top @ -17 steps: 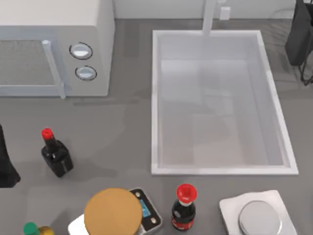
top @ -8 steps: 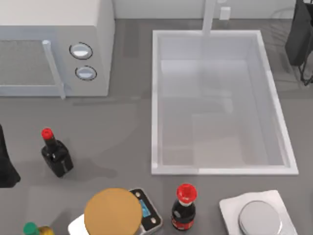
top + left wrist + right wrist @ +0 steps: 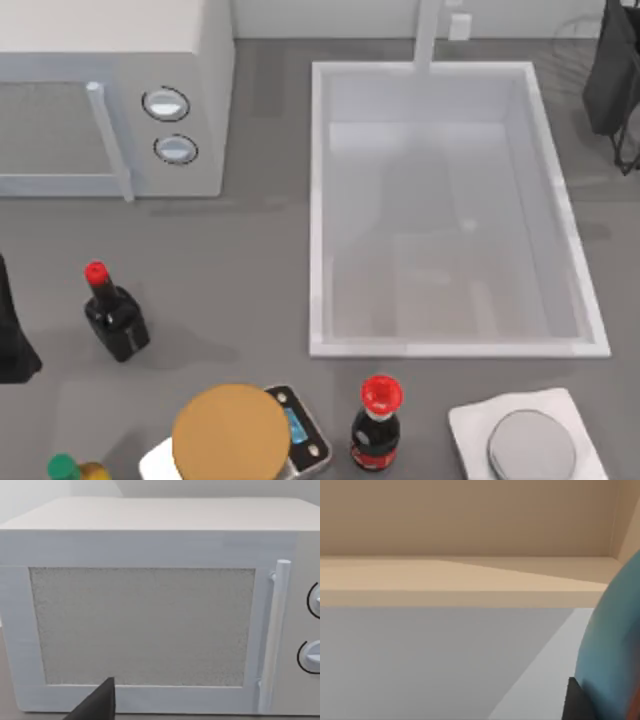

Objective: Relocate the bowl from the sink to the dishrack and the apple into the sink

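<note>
The white sink (image 3: 318,200) holds nothing; only a faint shadow lies on its floor. My right arm (image 3: 612,70) is a dark shape at the table's back right corner, beyond the sink's rim. In the right wrist view a glossy blue curved wall, the bowl (image 3: 612,645), lies right against a dark fingertip (image 3: 577,702). Behind it are a grey surface and a tan wall. Thin grey wires (image 3: 572,28) show beside that arm. The apple is out of view. My left arm (image 3: 12,345) is parked at the table's left edge, with one dark fingertip (image 3: 96,704) facing the microwave door.
A white microwave (image 3: 110,100) fills the back left. Two red-capped dark bottles (image 3: 115,315) (image 3: 377,425) stand in front. A tan disc (image 3: 230,435) rests on a small scale, and a white scale with a metal plate (image 3: 530,440) sits front right. A faucet post (image 3: 428,35) rises behind the sink.
The faint shadow on the sink floor has shifted. My right arm's dark shape at the back right has moved slightly. The left arm has not moved.
</note>
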